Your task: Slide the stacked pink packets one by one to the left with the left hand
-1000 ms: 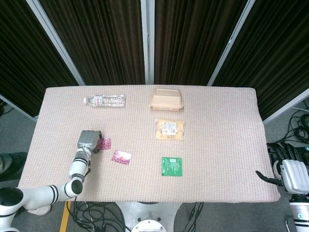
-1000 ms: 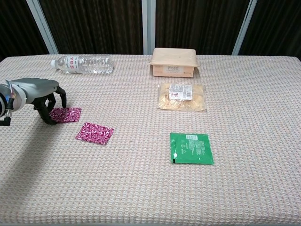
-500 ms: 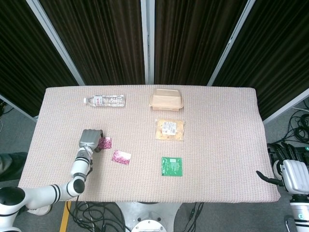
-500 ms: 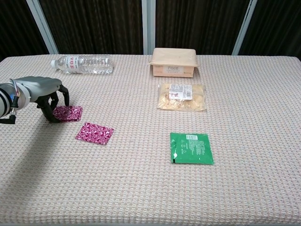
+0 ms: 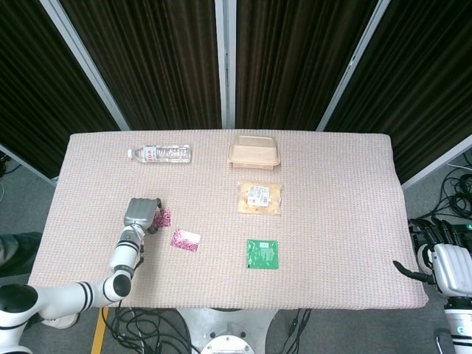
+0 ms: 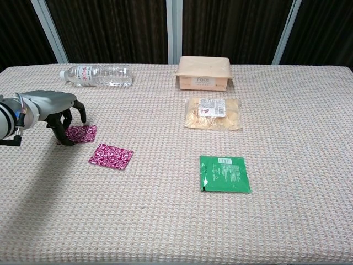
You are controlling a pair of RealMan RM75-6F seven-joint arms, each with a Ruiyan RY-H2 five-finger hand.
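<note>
Packets look thin, light and slippery (press flat on top to drag). Left robot hand [image 6: 58,113] rests curled fingers on one packet [image 6: 83,133]; another packet [image 6: 111,155] lies just beside on the desk [image 6: 287,221].

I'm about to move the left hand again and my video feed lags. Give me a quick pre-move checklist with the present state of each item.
1. Left hand at a pink packet: ok; its fingers arch over the far pink packet.
2. Fingertips actually pressing that packet: cannot tell from either view.
3. Packets separated: ok; the near pink packet lies apart, not stacked.
4. Room further left on the table: ok; bare cloth there.
5. Water bottle out of the way: ok; it lies behind the hand.
6. Right hand off the work area: ok; parked beyond the table's right edge.
</note>
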